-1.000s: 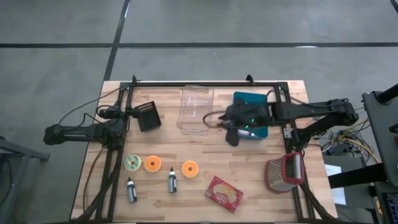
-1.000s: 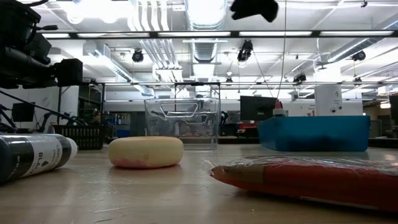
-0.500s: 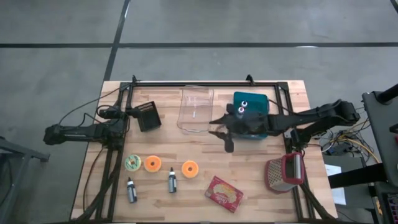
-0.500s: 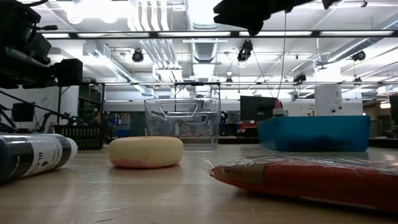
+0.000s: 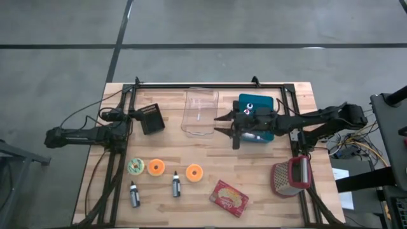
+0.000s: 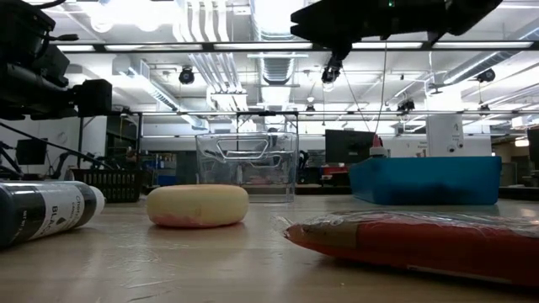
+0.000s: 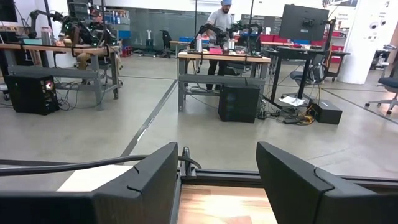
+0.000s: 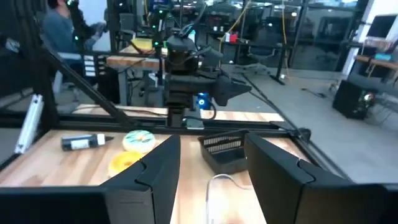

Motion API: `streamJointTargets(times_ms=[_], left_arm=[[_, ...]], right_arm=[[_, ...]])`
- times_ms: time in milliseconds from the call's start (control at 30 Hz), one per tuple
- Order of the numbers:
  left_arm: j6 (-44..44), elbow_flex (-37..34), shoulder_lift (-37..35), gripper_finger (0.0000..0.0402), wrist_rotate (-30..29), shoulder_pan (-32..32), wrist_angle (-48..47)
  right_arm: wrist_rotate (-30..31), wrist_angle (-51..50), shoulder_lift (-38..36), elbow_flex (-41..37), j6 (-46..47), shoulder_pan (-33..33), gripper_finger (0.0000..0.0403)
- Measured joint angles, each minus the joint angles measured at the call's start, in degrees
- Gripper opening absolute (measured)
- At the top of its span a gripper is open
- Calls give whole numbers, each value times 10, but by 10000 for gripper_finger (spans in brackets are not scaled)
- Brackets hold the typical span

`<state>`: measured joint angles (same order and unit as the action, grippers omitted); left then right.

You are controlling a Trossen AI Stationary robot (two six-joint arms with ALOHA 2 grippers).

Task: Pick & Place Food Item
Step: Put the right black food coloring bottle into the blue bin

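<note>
Wooden planks make up the table (image 5: 254, 178) we look down on, framed by dark rails and set on a grey concrete floor. Our right gripper (image 5: 224, 127) hangs above the near edge of the clear plastic container (image 5: 200, 113), its fingers spread apart with nothing between them; in the right wrist view the two dark fingers (image 8: 158, 168) stand wide and bare. Behind those fingers, under the arm's wrist, sits the blue bin (image 5: 257, 117), where two small bottle caps show at its far corner. Our left gripper (image 5: 151, 118) rests at the left side of the table, well apart from the right one, and its fingers (image 7: 149, 180) also stand apart and empty, pointing out past the table's rail toward the room, where people work at benches.

The food items lie well short of the right fingers, toward the table's front. Three round pieces sit in a row: a pale green-ringed one (image 5: 136, 166), an orange one (image 5: 156, 167) just beside it, and another orange one (image 5: 194, 172) farther along. In the low view one round (image 6: 197, 205) looks pale yellow. Two small dark bottles (image 5: 134, 193) lie near them at the front, and a red wrapped packet (image 5: 228, 198) lies tilted nearer the front edge. A red-handled grater (image 5: 291, 176) stands at the front right.
</note>
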<state>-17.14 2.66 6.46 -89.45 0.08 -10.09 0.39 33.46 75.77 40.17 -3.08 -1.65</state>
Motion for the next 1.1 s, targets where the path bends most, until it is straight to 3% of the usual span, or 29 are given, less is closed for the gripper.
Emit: streamJointTargets(times_ms=[367,600,1100], left_arm=[[0,0,0,223,0,0,0],[0,0,1,223,0,0,0],[0,0,1,223,0,0,0]], right_arm=[[17,-26,10,0,-36,-2,166],[18,-31,9,-1,-108,-3,158],[16,-31,9,-1,-74,-2,156]])
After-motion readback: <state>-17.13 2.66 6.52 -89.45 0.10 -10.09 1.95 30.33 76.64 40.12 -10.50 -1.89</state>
